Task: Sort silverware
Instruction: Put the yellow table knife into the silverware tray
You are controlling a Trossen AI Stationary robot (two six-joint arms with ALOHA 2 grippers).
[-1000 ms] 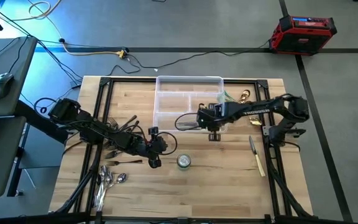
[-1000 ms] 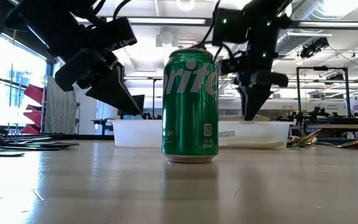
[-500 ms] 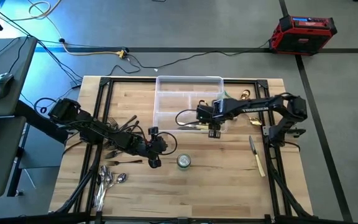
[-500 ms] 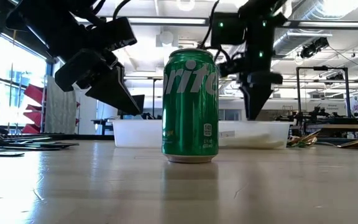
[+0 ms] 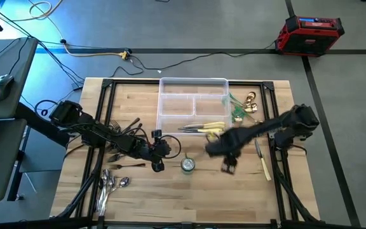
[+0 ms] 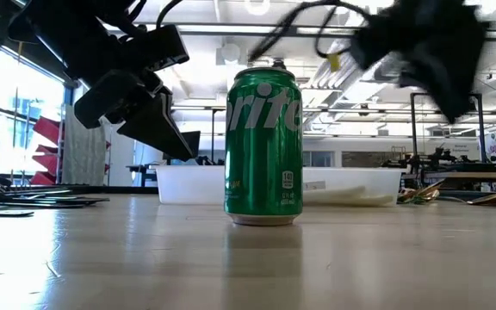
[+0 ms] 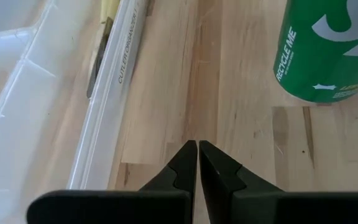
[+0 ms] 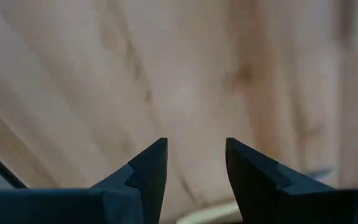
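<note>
The silverware lies in groups: dark forks (image 5: 121, 129) at the left, shiny spoons (image 5: 110, 182) near the front left, green-handled pieces (image 5: 237, 108) right of the clear tray (image 5: 164, 83), and one cream-handled knife (image 5: 262, 160) flat on the table at the right. More cream-handled knives (image 5: 203, 127) lie in the tray's near compartment. My right gripper (image 5: 227, 165) (image 8: 196, 146) hovers open over bare wood between the green can (image 5: 188, 165) and the loose knife, with nothing between its fingers. My left gripper (image 5: 158, 165) (image 7: 197, 144) waits shut, left of the can.
The green can (image 6: 263, 151) stands upright near the table's middle front, close to both grippers. The tray's near wall (image 7: 114, 93) runs just beyond my left gripper. A red box (image 5: 311, 33) sits on the floor beyond the table.
My right gripper has left a cream-handled knife lying in the tray's near compartment. It has swung fast from above the tray toward the table's near edge and a little to the right, and now hangs right of the can.
</note>
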